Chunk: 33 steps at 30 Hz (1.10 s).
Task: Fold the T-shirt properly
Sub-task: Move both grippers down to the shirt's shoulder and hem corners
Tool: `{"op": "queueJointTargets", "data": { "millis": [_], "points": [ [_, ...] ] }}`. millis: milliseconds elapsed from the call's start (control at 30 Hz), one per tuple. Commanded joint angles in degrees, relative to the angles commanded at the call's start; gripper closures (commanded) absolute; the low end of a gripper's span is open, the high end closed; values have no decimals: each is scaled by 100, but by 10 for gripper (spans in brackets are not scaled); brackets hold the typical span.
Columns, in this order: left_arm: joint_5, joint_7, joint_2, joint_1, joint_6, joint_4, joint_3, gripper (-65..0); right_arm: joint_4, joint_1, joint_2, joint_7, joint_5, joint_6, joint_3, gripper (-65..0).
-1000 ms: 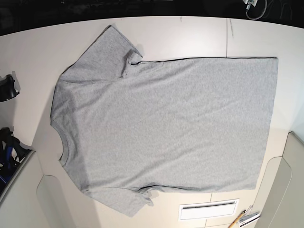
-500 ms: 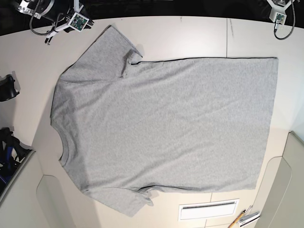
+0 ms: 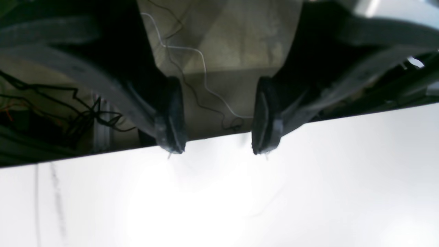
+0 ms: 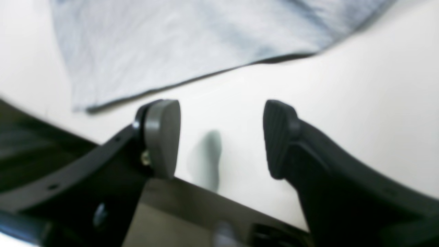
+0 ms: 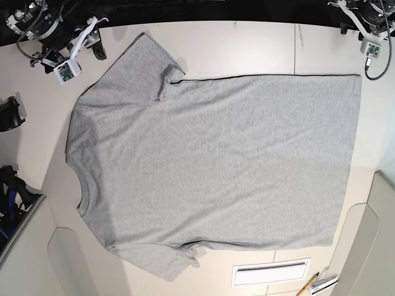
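The T-shirt [image 5: 216,166] lies flat on the white table [image 5: 247,46], plain grey side up, no lettering showing. Its collar points to the base view's left and its hem to the right. It is spread wide, probably so both long edges are reachable for a first fold; folding is judged not started.

The right gripper [image 4: 221,137] hovers over bare table just off the shirt's far sleeve [image 5: 145,58], near the table's back edge. Its jaws are spread with nothing between them. In the right wrist view the sleeve edge sits just beyond the fingertips, close but not touching. It looks staged to take that sleeve or the shoulder seam.

The left gripper [image 3: 217,120] sits at the table's back edge near the shirt's far hem corner [image 5: 358,77]. Its jaws are also parted and empty, with only bare table below the pads [image 3: 264,120]. The shirt is not in that wrist view, so how far off the hem it stands is only readable from the base view: near, not touching.

Around the shirt: a white slotted panel [image 5: 270,272] just past the near hem side, and a pencil-like item [image 5: 308,285] with a small clip beside it. Dark gear [image 5: 9,117] sits well clear of the collar side. None overlaps the fabric.

One crease runs where the far sleeve meets the body, with a dark fold line along the far edge. Nothing blocks either gripper's path to the cloth.
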Motion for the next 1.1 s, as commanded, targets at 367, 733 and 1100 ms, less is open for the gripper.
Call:
{"op": "queueJointTargets", "data": {
  "millis": [367,733,1100],
  "points": [
    [-660,168,0,-920,-179,-7,0,-347,-1399,219,-905,-474,1755,1165,997,-373],
    [-748,295,-2,-2028,-175,-1346,0,-347,-1685,664,-968,-721,1797,1163,984,-373],
    [-2507,577,-256,-2122,-654,-2050,-1602,-347,-1685,667,-1029,-789,1860,1163,973,-373]
  ]
}}
